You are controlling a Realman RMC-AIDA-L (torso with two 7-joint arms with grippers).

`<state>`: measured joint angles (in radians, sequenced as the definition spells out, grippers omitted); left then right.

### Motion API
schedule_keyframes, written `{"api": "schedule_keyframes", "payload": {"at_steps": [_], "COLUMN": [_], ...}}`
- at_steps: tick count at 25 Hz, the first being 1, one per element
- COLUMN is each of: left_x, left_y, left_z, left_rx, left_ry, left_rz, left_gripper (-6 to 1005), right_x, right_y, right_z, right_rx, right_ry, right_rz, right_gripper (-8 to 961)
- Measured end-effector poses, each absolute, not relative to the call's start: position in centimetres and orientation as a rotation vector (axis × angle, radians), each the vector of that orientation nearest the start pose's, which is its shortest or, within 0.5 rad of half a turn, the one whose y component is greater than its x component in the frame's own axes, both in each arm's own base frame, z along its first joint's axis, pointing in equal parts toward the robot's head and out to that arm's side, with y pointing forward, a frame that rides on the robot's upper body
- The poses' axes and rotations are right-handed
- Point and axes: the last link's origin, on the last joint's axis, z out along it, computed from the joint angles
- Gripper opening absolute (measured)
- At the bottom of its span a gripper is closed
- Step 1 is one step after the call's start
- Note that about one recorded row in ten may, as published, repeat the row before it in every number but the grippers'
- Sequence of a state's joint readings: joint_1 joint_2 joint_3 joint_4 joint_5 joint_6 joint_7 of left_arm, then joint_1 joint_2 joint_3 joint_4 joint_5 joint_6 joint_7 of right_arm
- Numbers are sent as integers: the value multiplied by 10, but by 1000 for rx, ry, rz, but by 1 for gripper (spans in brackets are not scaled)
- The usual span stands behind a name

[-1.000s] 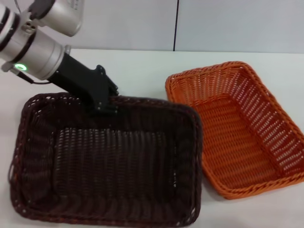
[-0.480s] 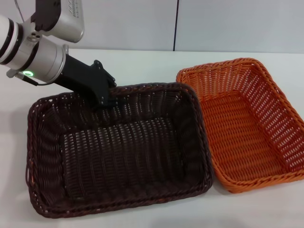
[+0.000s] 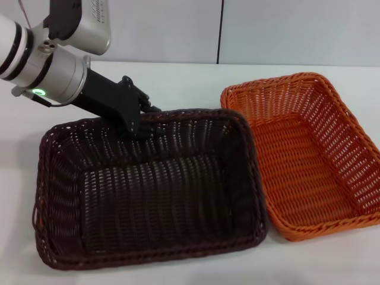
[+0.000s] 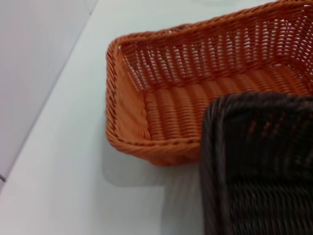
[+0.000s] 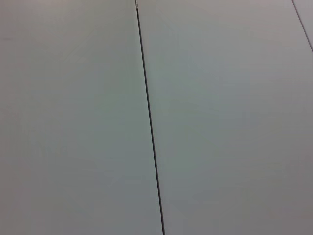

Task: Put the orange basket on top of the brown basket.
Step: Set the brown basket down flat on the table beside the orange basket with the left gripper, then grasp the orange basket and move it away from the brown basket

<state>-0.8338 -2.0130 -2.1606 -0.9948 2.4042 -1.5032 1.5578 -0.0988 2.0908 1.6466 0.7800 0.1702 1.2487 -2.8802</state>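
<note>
Two baskets sit side by side on the desk [image 3: 178,77], so your stacking is not done: the orange basket [image 3: 309,154] lies toward the right edge, its rim touching the brown basket [image 3: 148,190] by the near edge. Your left gripper [image 3: 139,122] is at the brown basket's far rim; whether its jaws grip it cannot be told. The right gripper is out of sight.

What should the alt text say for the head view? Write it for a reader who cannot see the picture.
The left claw sits at the far rim of the brown basket, which lies on a white table. The orange basket sits on the table to its right, side by side, their rims close or touching. The right arm is out of view.
</note>
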Motion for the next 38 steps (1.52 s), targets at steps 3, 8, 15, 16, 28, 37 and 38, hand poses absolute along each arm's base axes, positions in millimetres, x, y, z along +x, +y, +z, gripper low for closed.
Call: {"api": "schedule_keyframes", "payload": {"at_steps": [3,8,15,16,28,37,38], "left_x": [-159,-153,-149,-151,-266,-347,-374], "left_y": [417,422,439,439,375,315,290], "left_z": [32,40,107,121,246,251,241], "left_rx": [-2830,-2733,-2381,-2311,-1436,-1031,-929], "left_ry": [74,98,-47,-87,-350,-425,-457], "left_rz": [165,113,-300,-402,-1075,-1179,-1158], "left_gripper": [323,581,638,647,656,652,652], "right_x": [345,346,344,344,339,313,302], "right_y": [239,239,242,242,256,276,281], "right_z": [108,108,108,108,106,90,90], "right_rx": [-1136,-1136,-1139,-1140,-1183,-1396,-1465], "right_ry": [352,353,352,351,345,412,430], "right_rz": [870,868,873,873,874,815,841], "right_gripper": [794,793,792,792,793,794,794]}}
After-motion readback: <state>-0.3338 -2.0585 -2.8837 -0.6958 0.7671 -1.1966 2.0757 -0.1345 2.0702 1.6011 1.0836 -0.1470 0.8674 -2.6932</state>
